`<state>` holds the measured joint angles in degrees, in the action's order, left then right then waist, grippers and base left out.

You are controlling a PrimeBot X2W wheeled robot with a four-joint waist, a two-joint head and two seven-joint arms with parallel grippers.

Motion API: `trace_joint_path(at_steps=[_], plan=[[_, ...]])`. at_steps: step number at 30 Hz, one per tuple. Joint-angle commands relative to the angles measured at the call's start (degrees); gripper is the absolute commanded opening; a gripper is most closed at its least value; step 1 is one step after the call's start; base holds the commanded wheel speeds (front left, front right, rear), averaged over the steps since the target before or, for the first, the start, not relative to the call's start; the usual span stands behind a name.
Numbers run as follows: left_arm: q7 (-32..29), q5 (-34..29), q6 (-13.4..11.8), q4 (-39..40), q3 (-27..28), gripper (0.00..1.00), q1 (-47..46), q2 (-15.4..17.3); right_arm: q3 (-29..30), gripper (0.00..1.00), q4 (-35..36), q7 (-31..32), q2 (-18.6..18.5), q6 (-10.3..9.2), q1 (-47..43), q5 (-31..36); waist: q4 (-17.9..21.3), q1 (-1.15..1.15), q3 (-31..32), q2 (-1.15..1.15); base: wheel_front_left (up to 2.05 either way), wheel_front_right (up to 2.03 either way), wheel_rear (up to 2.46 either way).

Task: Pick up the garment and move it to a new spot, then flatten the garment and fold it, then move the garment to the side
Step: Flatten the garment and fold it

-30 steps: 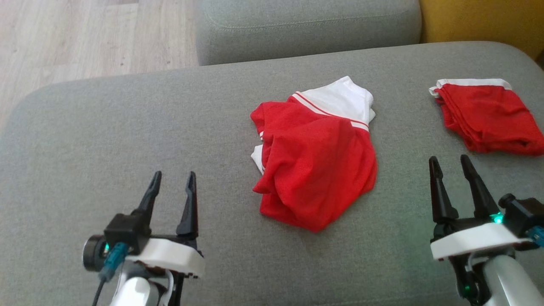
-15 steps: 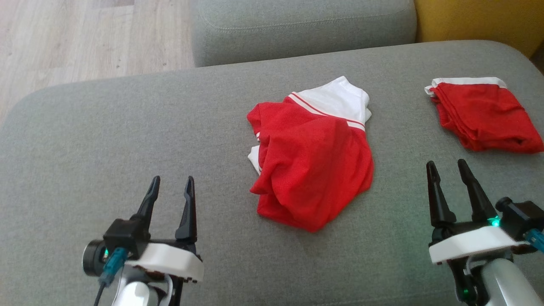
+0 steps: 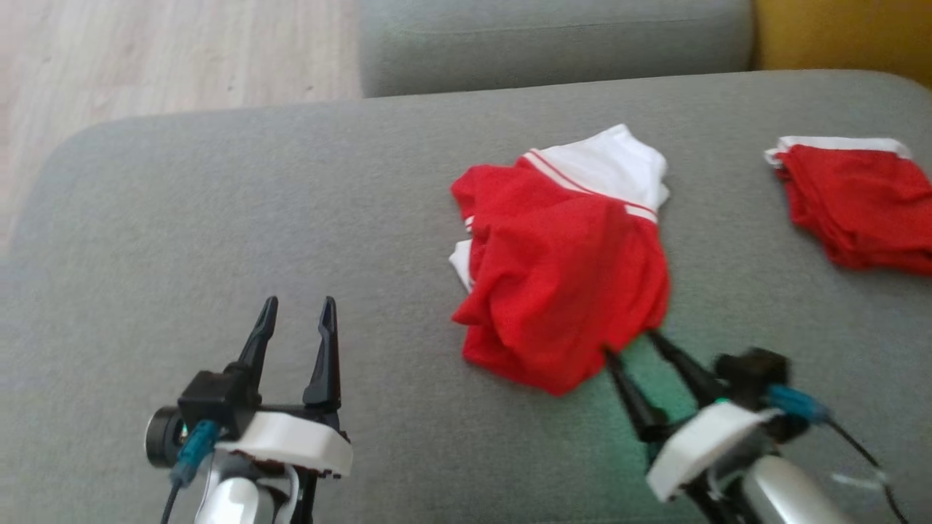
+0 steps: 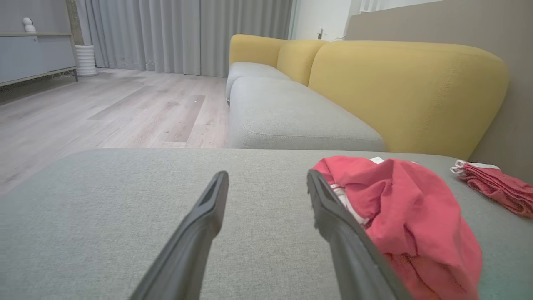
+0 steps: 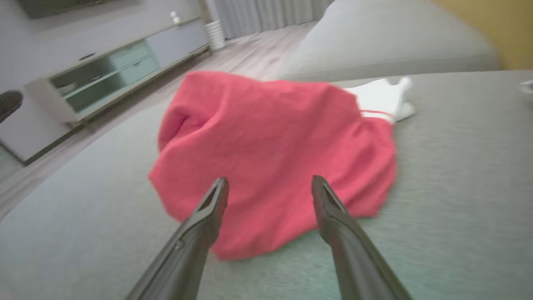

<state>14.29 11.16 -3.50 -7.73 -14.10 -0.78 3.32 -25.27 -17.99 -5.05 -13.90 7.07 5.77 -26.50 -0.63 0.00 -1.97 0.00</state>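
The crumpled red garment [image 3: 564, 269] lies mid grey cushion [image 3: 218, 218]. The right gripper [image 3: 629, 343], fingers apart, is at its 5 o'clock hem, and the left gripper [image 3: 300, 300], also apart, is at 8 o'clock. The left wrist view adds a yellow backrest [image 4: 408, 91] beyond.

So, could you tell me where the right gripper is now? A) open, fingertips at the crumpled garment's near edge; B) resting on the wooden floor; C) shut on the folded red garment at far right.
A: the right gripper is open, its tips at the near edge of the crumpled garment.
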Motion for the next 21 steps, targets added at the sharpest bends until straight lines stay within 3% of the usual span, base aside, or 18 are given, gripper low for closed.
trace_joint_path(at_steps=[1, 6, 11, 14, 15, 16, 17, 21], plan=[[0.71, -0.5, 0.2, 1.64, 2.11, 1.0, -3.19, 0.05, -1.28, 1.0, 1.62, 0.25, -1.21, 0.42, 3.59, -0.23, -1.11, 0.0, -0.69, 0.0, 0.0, 0.0, 0.0], [0.71, -0.46, 0.18, 1.68, 2.03, 1.0, -4.22, -0.28, -9.46, 1.0, -2.82, 10.11, -0.97, 0.42, 8.69, -1.4, -4.66, 0.0, -2.3, 0.0, 0.0, 0.0, 0.0], [0.71, 0.01, -0.06, 1.9, 1.73, 1.0, -4.79, -0.4, -10.46, 1.0, -9.48, 17.03, 0.46, 0.42, 12.18, 0.44, -7.28, 0.0, -3.35, 0.0, 0.0, 0.0, 0.0], [0.71, 0.67, -0.27, 2.08, 1.44, 1.0, -5.01, -0.42, -10.28, 1.0, -12.52, 17.77, 1.07, 0.42, 13.75, 2.93, -8.27, 0.0, -3.86, 0.0, 0.0, 0.0, 0.0], [0.71, 0.89, -0.41, 2.13, 1.41, 1.0, -5.06, -0.42, -10.25, 0.93, -13.34, 17.65, 1.34, 0.42, 14.08, 3.5, -8.39, 0.0, -3.94, 0.0, 0.0, 0.0, 0.0], [0.71, 1.05, -0.53, 2.16, 1.36, 1.0, -5.12, -0.43, -10.22, 0.43, -14.03, 17.27, 1.62, 0.42, 14.34, 3.84, -8.47, 0.0, -4.01, 0.0, 0.0, 0.0, 0.0], [0.71, 1.19, -0.66, 2.17, 1.34, 1.0, -5.17, -0.43, -10.18, 0.0, -14.67, 16.75, 1.77, 0.42, 14.54, 4.08, -8.49, 0.0, -4.03, 0.0, 0.0, 0.0, 0.0], [0.71, 1.53, -1.12, 2.23, 1.61, 1.0, -5.02, -0.43, -9.82, 0.0, -16.5, 14.89, 1.86, 0.42, 15.0, 3.65, -7.53, 0.0, -3.74, 0.0, 0.0, 0.0, 0.0]])
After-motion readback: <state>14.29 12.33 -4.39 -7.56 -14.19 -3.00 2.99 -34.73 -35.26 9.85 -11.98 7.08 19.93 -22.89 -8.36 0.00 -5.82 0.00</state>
